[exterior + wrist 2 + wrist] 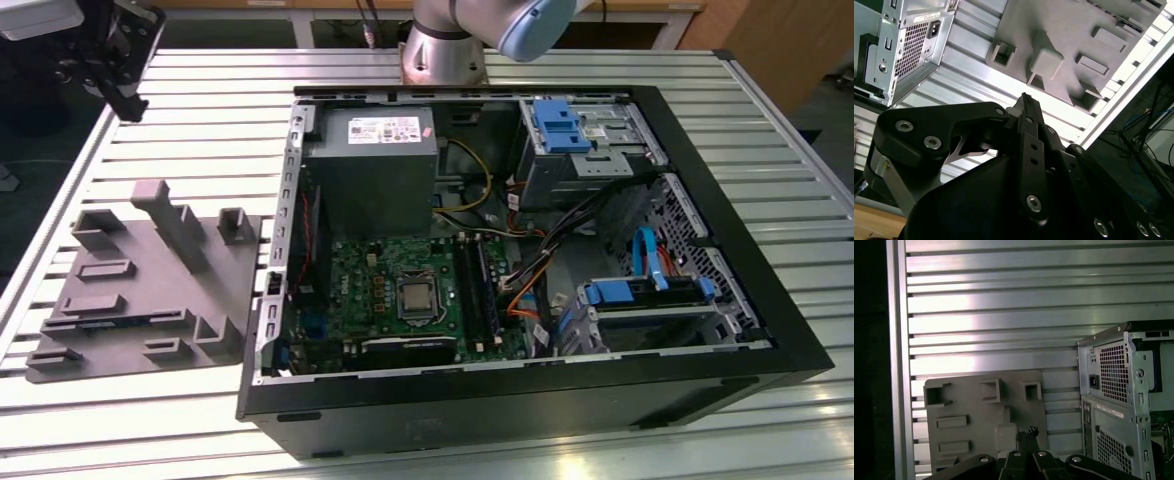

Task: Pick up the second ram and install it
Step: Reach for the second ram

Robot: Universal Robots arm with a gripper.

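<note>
I saw the gripper (1026, 101) clenched tight near the worktop's (1004, 315) corner, close to the grey fixture plate (1074, 30).

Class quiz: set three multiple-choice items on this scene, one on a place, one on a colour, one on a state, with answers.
1. The grey fixture plate lies, relative to the computer case: A inside; B at the exterior view's left; C on top.
2. The drive brackets are: A red; B blue; C white.
3. The computer case is: A open; B closed; C upside down.
Answers: B, it sits on the table beside the case; B, blue plastic; A, the motherboard shows.
</note>
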